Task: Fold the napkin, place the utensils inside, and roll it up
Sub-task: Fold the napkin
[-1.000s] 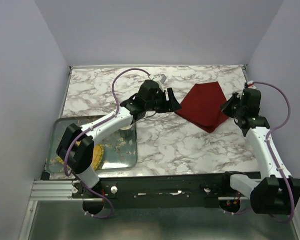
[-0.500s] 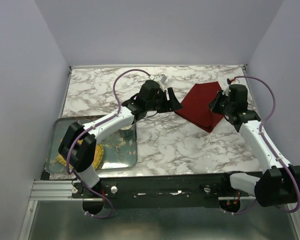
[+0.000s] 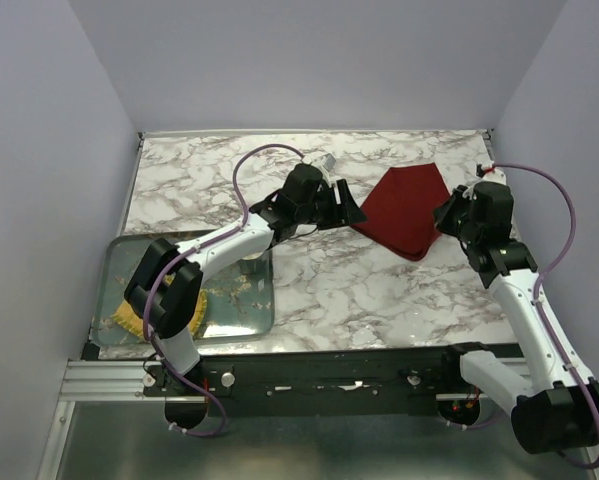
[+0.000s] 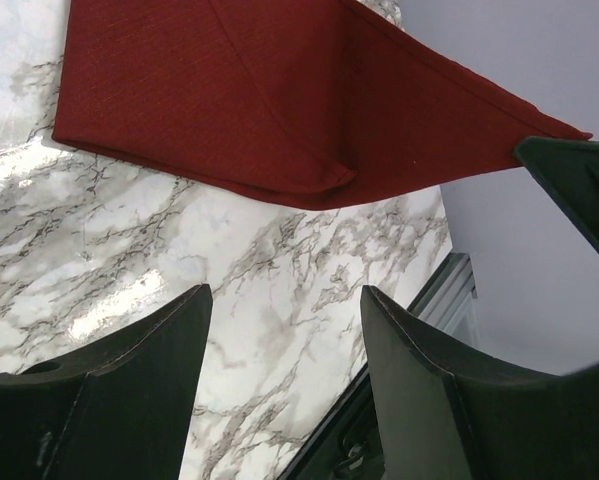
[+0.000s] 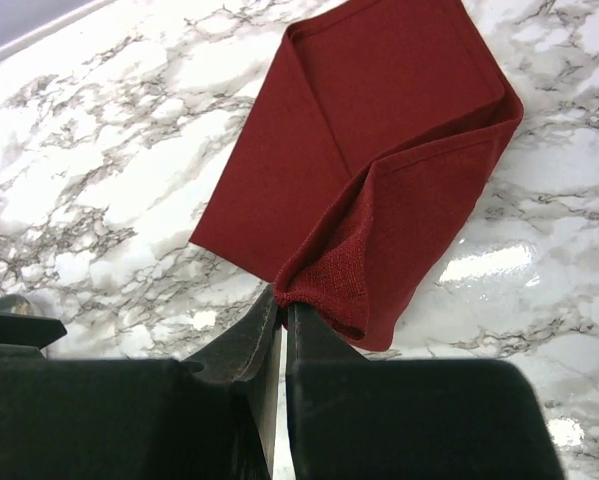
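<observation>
The dark red napkin (image 3: 401, 208) lies folded on the marble table at the back right, also seen in the left wrist view (image 4: 259, 110). My right gripper (image 3: 447, 216) sits at its right edge, shut on a corner of the cloth, which is pulled up off the table (image 5: 324, 280). The jaws of the right gripper (image 5: 282, 298) are pressed together on that corner. My left gripper (image 3: 351, 212) hovers just left of the napkin, open and empty (image 4: 284, 295). No utensils are in view.
A glass tray (image 3: 109, 300) stands at the front left with a yellow mat (image 3: 194, 312) in it and a small cup (image 3: 251, 264) at its right end. The table's right edge (image 3: 499, 200) is close behind the right gripper.
The right gripper swung left over the napkin, then back right, with the corner pinched and lifted. The left gripper edged slightly toward the napkin.
</observation>
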Available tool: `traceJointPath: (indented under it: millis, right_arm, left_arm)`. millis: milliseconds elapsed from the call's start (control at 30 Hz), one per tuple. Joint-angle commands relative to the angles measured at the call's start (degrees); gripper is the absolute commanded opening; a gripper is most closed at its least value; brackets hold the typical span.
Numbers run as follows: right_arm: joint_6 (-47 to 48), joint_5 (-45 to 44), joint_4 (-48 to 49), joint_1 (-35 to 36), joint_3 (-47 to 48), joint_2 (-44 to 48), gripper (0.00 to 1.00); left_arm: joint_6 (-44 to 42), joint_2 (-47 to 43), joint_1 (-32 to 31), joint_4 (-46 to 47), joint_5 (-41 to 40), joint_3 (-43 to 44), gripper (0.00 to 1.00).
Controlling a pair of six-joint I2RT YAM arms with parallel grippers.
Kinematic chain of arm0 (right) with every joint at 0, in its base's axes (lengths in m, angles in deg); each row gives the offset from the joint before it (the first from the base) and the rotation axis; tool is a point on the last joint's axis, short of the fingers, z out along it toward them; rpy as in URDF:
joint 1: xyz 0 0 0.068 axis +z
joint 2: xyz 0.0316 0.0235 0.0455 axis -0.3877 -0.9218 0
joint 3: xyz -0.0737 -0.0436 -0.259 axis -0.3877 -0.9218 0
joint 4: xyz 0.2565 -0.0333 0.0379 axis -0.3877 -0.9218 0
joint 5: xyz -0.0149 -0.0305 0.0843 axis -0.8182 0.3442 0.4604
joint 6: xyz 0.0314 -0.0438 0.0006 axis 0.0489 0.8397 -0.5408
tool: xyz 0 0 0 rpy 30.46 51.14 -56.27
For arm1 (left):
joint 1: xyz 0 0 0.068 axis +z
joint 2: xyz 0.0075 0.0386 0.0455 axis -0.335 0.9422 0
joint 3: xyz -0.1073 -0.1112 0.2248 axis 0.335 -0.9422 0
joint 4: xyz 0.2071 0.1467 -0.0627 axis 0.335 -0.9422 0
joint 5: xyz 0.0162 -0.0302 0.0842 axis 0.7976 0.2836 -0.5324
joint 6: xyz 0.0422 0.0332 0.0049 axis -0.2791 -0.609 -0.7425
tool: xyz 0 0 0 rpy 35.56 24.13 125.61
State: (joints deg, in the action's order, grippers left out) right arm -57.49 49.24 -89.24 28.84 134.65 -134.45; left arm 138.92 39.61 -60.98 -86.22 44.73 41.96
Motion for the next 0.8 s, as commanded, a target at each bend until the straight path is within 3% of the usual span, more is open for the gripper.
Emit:
traceJointPath:
  millis: [0,300,767]
  right_arm:
    - [1.27,1.1,0.44,0.13,-0.49,-1.62,0.13]
    - [4.43,11.03,4.4,0.31,2.23,-10.66,0.13]
    - [6.28,11.84,5.37,4.43,8.21,-22.36,0.15]
  left_arm:
    - [0.75,0.0,-0.52,1.9,1.63,-0.64,0.69]
    - [0.93,-0.7,-0.6,2.16,0.93,-1.43,0.69]
    - [0.84,-0.44,-0.6,2.08,0.49,-1.17,0.69]
